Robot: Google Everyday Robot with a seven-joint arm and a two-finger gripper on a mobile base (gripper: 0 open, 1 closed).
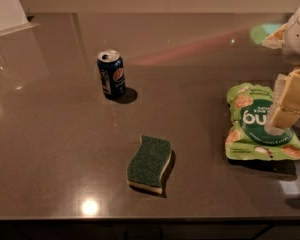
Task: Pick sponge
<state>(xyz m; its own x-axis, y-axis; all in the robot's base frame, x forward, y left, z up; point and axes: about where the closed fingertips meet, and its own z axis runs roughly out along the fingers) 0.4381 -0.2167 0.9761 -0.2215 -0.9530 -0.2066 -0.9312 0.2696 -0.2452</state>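
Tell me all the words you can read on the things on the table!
"bu": big white letters on the bag; the rest hides behind the gripper, at the right edge over it.
Small print on the bag: too blurred to read.
On the can: a round logo, words too blurred.
On the sponge: none.

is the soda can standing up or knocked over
Upright: the soda can stands on its base, top rim facing up. The end effector hangs at the right edge, over the snack bag.

Sponge (149,160) dark green over pale yellow; can (111,74) navy; bag (250,121) bright green; jaws cream, right edge.
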